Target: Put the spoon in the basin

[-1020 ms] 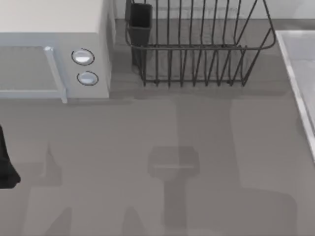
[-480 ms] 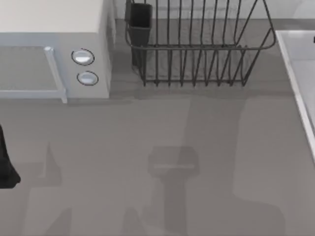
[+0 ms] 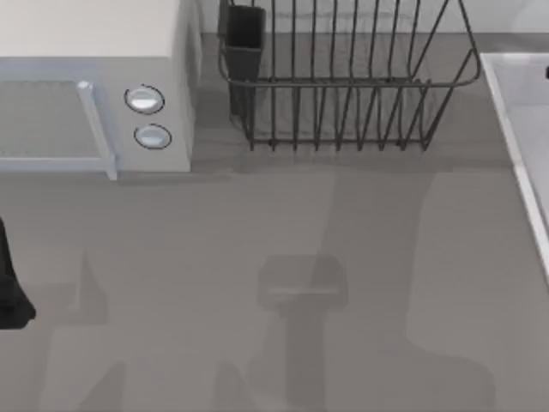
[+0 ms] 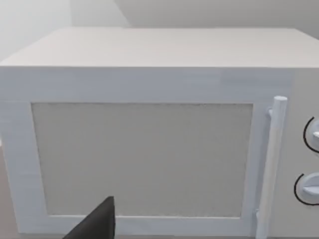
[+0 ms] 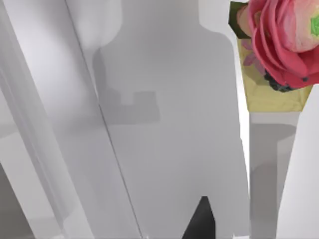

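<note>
**A:** So where are the arms? From the top view I can make out the left arm (image 3: 10,283) as a dark lump at the desk's (image 3: 214,257) left edge, sitting low beside the microwave (image 3: 94,86).

**B:** Yep, and its wrist camera stares straight at the microwave door (image 4: 142,159), with the door handle (image 4: 271,164) and the two round knobs (image 4: 311,186) off to the side. One dark fingertip (image 4: 99,221) pokes in near the door's lower frame, not touching it as far as I can see. Jaws spread or pressed together? Can't tell from one tip.

**A:** And the right one?

**B:** The right arm's wrist camera looks down onto the basin (image 5: 164,124), pale smooth inside with the raised rim (image 5: 30,124) running along one side. A single dark fingertip (image 5: 199,221) shows over the basin floor. Again, can't tell the jaws, and I can't make out anything held.

**A:** Where's the basin in the top view?

**B:** Far right edge of the desk (image 3: 523,129), just beside the dark wire dish rack (image 3: 343,86). There's also a pink flower (image 5: 284,40) past the basin's end.
</note>
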`<act>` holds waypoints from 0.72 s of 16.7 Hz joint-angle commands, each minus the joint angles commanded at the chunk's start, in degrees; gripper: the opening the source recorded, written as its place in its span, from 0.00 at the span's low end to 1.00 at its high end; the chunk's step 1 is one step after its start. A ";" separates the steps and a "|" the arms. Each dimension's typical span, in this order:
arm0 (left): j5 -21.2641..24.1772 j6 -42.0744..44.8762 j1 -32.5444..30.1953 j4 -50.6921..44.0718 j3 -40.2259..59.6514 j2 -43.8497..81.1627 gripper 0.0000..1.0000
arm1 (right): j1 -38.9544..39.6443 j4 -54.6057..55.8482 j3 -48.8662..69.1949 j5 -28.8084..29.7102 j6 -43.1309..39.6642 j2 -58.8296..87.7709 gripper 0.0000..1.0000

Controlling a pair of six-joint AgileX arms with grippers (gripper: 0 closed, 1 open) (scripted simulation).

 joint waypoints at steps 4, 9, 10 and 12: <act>0.00 0.00 0.00 0.00 0.00 0.00 1.00 | 0.00 0.00 0.00 0.00 0.00 0.00 0.45; 0.00 0.00 0.00 0.00 0.00 0.00 1.00 | 0.00 0.00 0.00 0.00 0.00 0.00 0.83; 0.00 0.00 0.00 0.00 0.00 0.00 1.00 | 0.00 0.00 0.00 0.00 0.00 0.00 0.90; 0.00 0.00 0.00 0.00 0.00 0.00 1.00 | 0.00 0.00 0.00 0.00 0.00 0.00 1.00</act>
